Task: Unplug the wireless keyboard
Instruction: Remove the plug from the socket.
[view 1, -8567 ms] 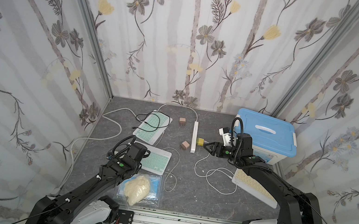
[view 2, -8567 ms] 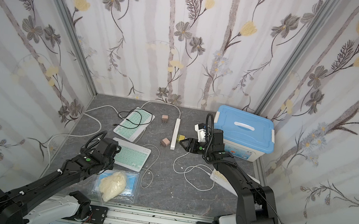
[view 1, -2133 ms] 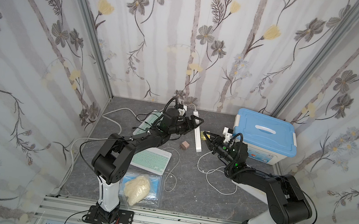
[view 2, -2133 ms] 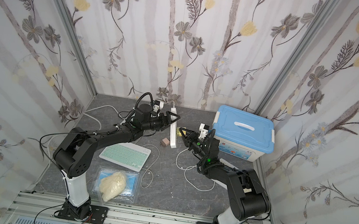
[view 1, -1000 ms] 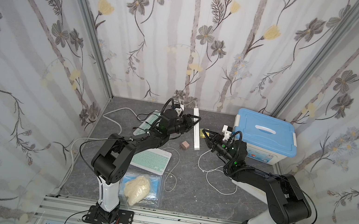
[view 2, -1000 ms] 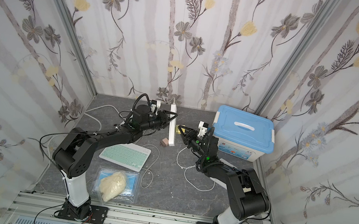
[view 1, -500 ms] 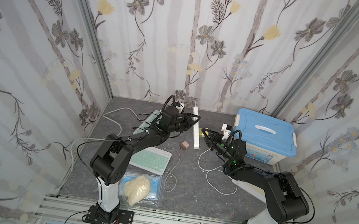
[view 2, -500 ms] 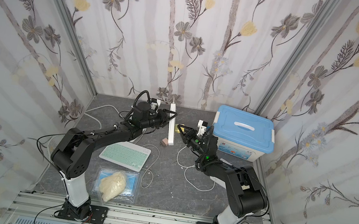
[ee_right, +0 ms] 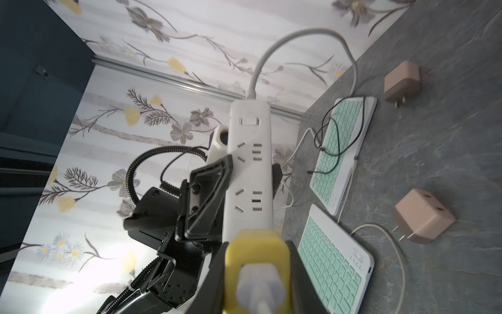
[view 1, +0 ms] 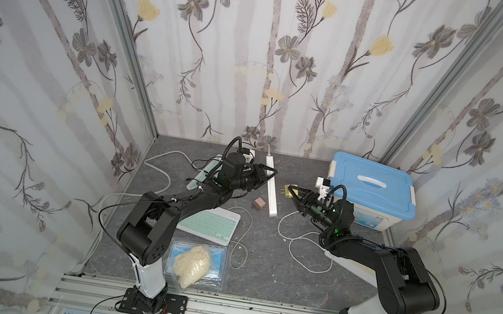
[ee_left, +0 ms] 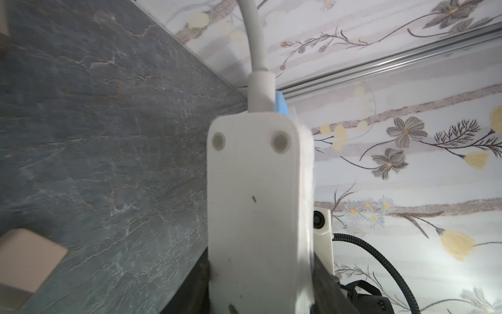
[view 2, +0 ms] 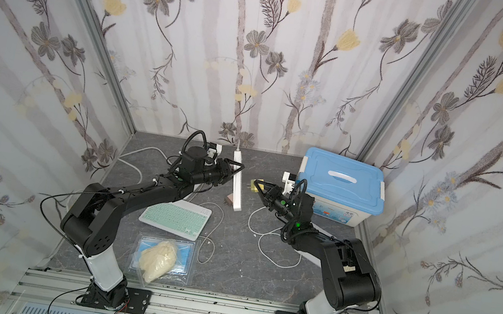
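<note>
Since the earliest views the left arm has swung from the front of the tabletop (view 1: 275,281) to the rear, and the power strip (view 1: 272,198), which was standing on its long edge then, is now being held up. Over the last second both grippers are shifting. The left gripper (view 1: 269,177) is gripping the strip partway along its length, with its jaws clamped on the two long sides. The strip's socket face is facing the right arm and its underside is facing the left wrist camera. Whether its near end is touching the tabletop cannot be told. The right gripper (view 1: 291,192) is holding the yellow plug (view 1: 287,191), jaws clamped on its body and prongs pointing at the strip. In both top views the plug is sitting just beside the strip with a gap showing between them. A white cable (view 1: 279,225) is trailing from the plug in loose loops toward the pale keyboard (view 1: 357,267), which is lying at the right, mostly covered by the right arm. The joint between cable and keyboard is hidden. The near mint keyboard (view 1: 213,225) is lying beside the left arm, and the rear mint keyboard (ee_right: 345,146) is lying partly beneath it. Two pink adapters (ee_right: 422,214) are lying loose on the tabletop with their prongs bare. A blue-lidded bin (view 1: 372,184) is standing at the right rear, behind the right gripper. A clear bag (view 1: 195,265) is lying at the front.
</note>
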